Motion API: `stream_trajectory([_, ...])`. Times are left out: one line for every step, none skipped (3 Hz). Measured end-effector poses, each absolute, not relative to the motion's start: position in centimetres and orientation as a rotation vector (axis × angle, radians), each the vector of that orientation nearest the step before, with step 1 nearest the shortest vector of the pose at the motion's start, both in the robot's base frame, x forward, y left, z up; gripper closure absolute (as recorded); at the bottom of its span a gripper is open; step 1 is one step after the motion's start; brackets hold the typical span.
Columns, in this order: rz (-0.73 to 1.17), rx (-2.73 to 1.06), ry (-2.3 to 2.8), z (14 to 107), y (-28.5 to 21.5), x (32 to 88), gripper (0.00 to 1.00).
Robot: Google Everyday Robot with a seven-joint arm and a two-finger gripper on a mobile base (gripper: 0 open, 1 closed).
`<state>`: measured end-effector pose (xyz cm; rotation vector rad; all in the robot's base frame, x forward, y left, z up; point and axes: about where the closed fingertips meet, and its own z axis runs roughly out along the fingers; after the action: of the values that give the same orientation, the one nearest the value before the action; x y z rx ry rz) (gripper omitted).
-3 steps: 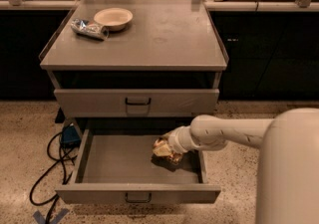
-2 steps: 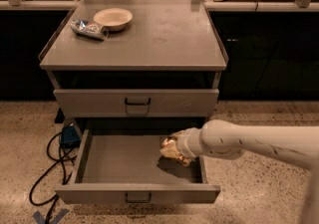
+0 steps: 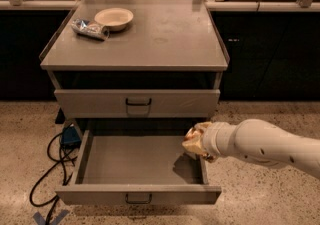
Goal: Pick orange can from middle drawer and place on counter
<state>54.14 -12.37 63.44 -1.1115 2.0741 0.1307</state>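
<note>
The orange can [image 3: 191, 140], shiny golden with brown patches, hangs at the tip of my white arm. It is above the right end of the open middle drawer [image 3: 130, 161], by the drawer's right wall, and casts a shadow on the grey floor. My gripper [image 3: 198, 144] is shut on the can, its fingers mostly hidden behind it. The counter [image 3: 165, 39] is the flat grey cabinet top above.
A beige bowl [image 3: 114, 18] and a silver-blue can [image 3: 90, 28] lying on its side sit at the counter's back left. The upper drawer [image 3: 137, 103] is closed. Black cables [image 3: 52, 161] and a blue box [image 3: 70, 136] lie on the floor to the left.
The gripper has lifted the orange can off the drawer floor and carried it right and up, towards the drawer's right wall.
</note>
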Motion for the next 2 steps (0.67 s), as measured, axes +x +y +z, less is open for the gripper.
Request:
stream_trajectory([0.128, -1.117, 2.068, 63.82, -12.13, 54.1, 1.0])
stream_trajectory([0.108, -1.145, 2.057, 64.17, -11.5, 54.39, 1.0])
